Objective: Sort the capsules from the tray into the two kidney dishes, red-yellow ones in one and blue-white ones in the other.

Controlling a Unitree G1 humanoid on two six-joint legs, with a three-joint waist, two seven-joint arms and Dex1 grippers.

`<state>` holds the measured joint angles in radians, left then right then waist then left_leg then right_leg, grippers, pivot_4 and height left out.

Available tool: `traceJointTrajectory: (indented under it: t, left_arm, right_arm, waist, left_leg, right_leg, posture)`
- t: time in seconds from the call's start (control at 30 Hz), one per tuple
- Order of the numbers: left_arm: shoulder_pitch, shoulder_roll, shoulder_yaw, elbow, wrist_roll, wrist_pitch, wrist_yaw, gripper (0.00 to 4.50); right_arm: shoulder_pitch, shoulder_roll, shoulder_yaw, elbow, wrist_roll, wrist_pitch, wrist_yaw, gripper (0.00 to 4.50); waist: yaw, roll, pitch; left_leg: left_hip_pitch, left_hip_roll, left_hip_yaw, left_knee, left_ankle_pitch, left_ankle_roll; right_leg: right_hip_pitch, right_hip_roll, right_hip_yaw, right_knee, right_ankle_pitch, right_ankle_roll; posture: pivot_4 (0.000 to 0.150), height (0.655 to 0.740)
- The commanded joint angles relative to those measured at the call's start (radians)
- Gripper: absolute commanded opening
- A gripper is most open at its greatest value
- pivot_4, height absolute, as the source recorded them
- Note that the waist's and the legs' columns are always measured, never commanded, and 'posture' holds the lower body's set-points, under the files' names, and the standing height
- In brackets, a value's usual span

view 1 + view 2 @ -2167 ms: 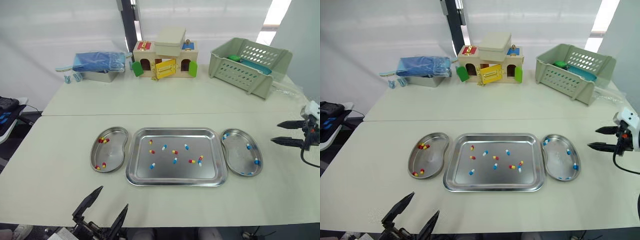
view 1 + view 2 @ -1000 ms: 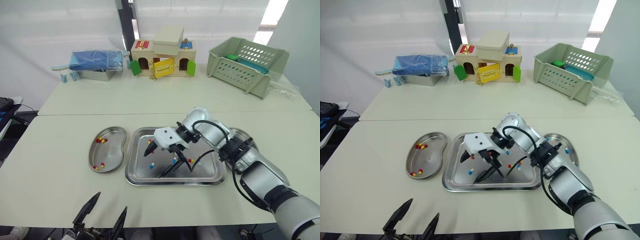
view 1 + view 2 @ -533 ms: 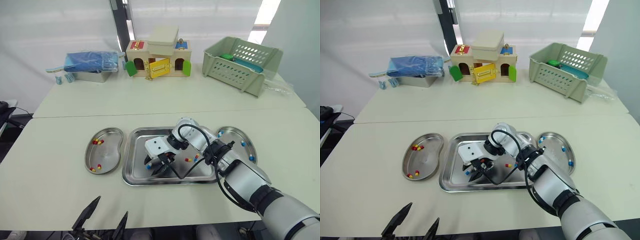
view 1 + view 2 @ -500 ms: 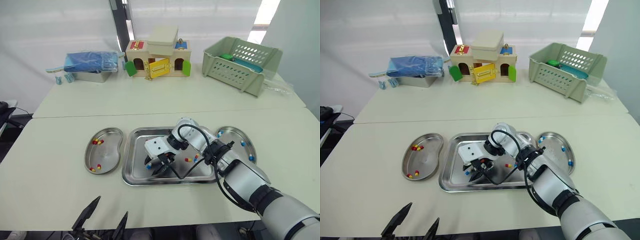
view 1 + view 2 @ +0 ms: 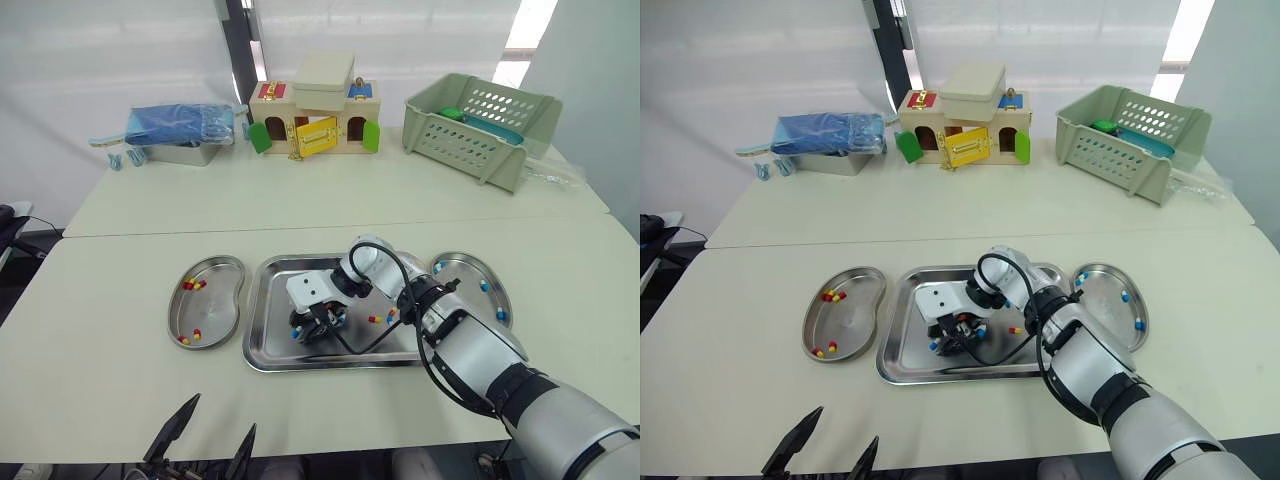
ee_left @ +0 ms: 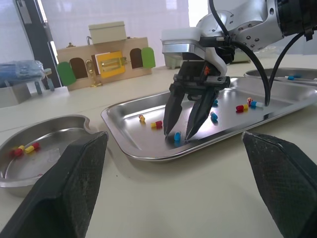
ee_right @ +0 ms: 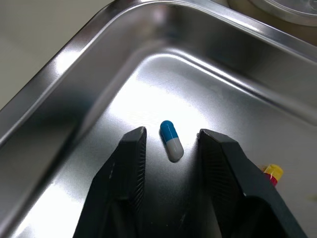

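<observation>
The right gripper (image 5: 312, 325) is down in the tray (image 5: 268, 320), at the near left part of it, its white block above and its two black fingers pointing at the tray floor; the fingers stand a little apart, one on each side of a blue-white capsule (image 7: 171, 141) that lies flat on the metal between them, with a narrow gap on each side, so the capsule is not clamped; whether the fingertips touch the tray floor I cannot tell; a red-yellow capsule (image 6: 157, 124) lies just beyond the gripper, and a few more capsules of both kinds lie further to the right in the tray, among them a red-yellow one (image 5: 373, 320); the tray sits on the table (image 5: 120, 260) between the two kidney dishes, each just beside it; the left dish (image 5: 215, 305) holds red-yellow capsules (image 5: 192, 284) in two small groups, one at its far end and one at its near end; the right dish (image 5: 475, 275) holds blue-white capsules (image 5: 483, 286), scattered; the left gripper (image 5: 224, 412) hangs at the near edge of the table, well apart from the tray, its fingers spread wide and holding nothing; at the far side of the table stand a toy house (image 5: 310, 115), a green basket (image 5: 480, 125) and a blue bundle (image 5: 180, 122).
</observation>
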<state>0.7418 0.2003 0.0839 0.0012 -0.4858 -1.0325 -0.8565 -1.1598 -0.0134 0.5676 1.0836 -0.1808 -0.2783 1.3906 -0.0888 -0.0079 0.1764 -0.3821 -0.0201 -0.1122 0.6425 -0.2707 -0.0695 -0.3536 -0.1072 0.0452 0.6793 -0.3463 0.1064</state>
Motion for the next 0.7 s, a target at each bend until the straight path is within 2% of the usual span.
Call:
traceJointTrajectory:
  t: [0.03, 0.13, 0.47, 0.57, 0.7]
  left_arm:
    - [0.016, 0.015, -0.005, 0.003, 0.002, -0.02, 0.012, 4.5]
    - [0.008, 0.021, -0.002, -0.001, 0.002, -0.013, 0.022, 4.5]
    - [0.0, 0.033, -0.004, -0.024, 0.031, -0.001, 0.071, 4.5]
    - [-0.028, 0.031, 0.005, -0.025, 0.046, -0.001, 0.099, 4.5]
    - [-0.031, 0.039, -0.015, -0.031, 0.06, 0.002, 0.115, 4.5]
  right_arm:
    - [-0.023, 0.013, -0.022, 0.007, -0.016, -0.016, 0.0, 0.71]
    - [-0.016, 0.01, -0.029, 0.011, -0.017, -0.017, 0.014, 0.02]
    - [0.015, -0.028, -0.126, -0.066, 0.069, 0.007, 0.107, 0.02]
    - [0.031, -0.067, -0.174, -0.156, 0.129, 0.056, 0.161, 0.02]
    - [0.075, -0.143, -0.223, -0.366, 0.226, 0.198, 0.218, 0.02]
  waist:
    - [0.0, 0.0, 0.0]
    - [0.001, 0.0, 0.0]
    - [0.004, 0.0, 0.0]
    - [0.006, 0.0, 0.0]
    - [0.006, 0.0, 0.0]
  left_leg:
    - [0.0, 0.0, 0.0, 0.0, 0.0, 0.0]
    - [0.0, 0.0, 0.0, 0.0, 0.0, 0.0]
    - [0.0, 0.0, 0.0, 0.0, 0.0, 0.0]
    - [0.0, 0.0, 0.0, 0.0, 0.0, 0.0]
    - [0.0, 0.0, -0.001, 0.0, 0.0, 0.0]
  right_leg:
    - [0.0, 0.0, 0.0, 0.0, 0.0, 0.0]
    - [0.0, 0.0, 0.0, 0.0, 0.0, 0.0]
    - [0.0, 0.0, 0.0, 0.0, 0.0, 0.0]
    - [0.0, 0.0, -0.001, 0.0, 0.0, 0.0]
    - [0.0, 0.0, 0.0, 0.0, 0.0, 0.0]
  posture:
    - [0.15, 0.74]
    - [0.15, 0.74]
    - [0.15, 0.74]
    - [0.15, 0.74]
    - [0.15, 0.74]
